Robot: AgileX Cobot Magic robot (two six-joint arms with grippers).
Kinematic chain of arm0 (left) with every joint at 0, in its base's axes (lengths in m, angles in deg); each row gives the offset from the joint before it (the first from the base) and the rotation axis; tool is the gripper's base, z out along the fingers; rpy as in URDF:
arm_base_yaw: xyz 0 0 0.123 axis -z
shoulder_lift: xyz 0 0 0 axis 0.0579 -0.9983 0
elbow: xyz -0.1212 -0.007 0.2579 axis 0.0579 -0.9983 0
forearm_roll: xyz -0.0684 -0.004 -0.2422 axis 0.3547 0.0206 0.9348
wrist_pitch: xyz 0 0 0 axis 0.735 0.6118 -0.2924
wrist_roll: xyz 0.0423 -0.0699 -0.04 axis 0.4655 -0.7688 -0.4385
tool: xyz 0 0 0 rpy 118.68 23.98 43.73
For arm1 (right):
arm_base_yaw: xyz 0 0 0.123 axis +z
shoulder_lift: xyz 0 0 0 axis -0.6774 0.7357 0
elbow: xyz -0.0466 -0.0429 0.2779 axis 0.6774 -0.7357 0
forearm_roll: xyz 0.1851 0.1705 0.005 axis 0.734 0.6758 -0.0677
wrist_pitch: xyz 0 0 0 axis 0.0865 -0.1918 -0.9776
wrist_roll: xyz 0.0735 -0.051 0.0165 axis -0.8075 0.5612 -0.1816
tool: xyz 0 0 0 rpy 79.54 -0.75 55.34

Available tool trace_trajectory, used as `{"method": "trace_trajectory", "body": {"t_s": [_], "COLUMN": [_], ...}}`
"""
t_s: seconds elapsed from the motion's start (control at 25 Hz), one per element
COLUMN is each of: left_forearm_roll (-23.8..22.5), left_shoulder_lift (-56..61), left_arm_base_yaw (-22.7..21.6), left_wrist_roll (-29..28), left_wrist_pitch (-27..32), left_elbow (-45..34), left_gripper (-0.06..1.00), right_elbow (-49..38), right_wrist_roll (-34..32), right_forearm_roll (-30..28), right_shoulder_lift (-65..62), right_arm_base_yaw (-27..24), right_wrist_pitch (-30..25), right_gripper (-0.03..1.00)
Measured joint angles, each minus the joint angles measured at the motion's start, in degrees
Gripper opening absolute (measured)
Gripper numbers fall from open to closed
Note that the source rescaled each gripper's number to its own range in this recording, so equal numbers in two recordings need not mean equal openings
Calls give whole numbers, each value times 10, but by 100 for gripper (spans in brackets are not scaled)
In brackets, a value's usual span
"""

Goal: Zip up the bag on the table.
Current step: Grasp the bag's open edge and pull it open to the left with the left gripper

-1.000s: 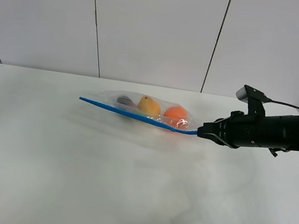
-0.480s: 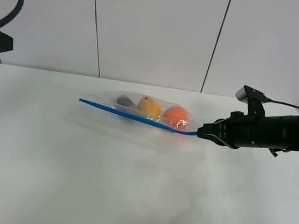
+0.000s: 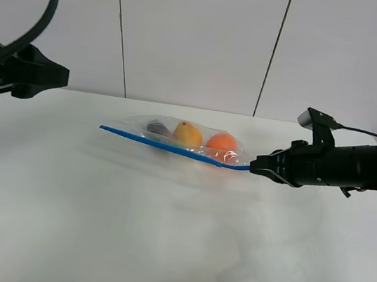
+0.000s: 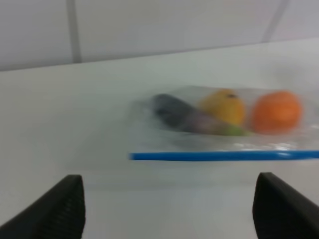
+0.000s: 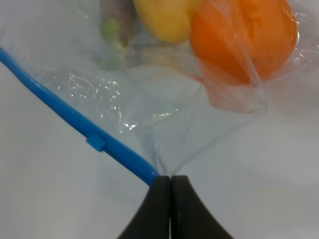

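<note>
The clear bag [image 3: 182,138] lies on the white table [image 3: 160,236], holding a purple eggplant, a yellow fruit and an orange. Its blue zipper strip [image 3: 173,148] runs along the near edge. My right gripper [image 3: 253,168] is shut on the bag's right corner at the strip's end; the right wrist view shows the closed gripper [image 5: 170,180] pinching plastic and strip, with the slider [image 5: 95,143] a little along the strip. My left gripper [image 4: 167,209] is open, hovering off to the left, facing the bag [image 4: 224,119]; its arm [image 3: 14,72] shows at the far left.
A pale panelled wall [image 3: 204,37] stands behind the table's back edge. The bare table top spreads in front of the bag and to both sides.
My left arm has come into view from the left edge and moved right toward the bag. The right gripper and the bag have stayed still.
</note>
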Motion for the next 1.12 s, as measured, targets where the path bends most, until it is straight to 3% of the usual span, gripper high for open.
{"method": "trace_trajectory", "body": {"t_s": [0.56,0.92,1.12], "left_forearm_roll": [17,17,17], "left_shoulder_lift": [0,0,0], "left_arm_base_yaw": [206,221,221], "left_wrist_roll": [23,47,57], "left_wrist_pitch": [-14,-35,-75], "left_elbow": [0,-1,-25], "left_gripper": [100,100,100], "right_elbow": [0,0,0], "right_wrist_roll": [-2,-2,-4], "right_forearm_roll": [0,0,0], "right_shoulder_lift": [0,0,0], "right_arm_base_yaw": [0,0,0], "right_wrist_pitch": [0,0,0], "right_gripper": [0,0,0]}}
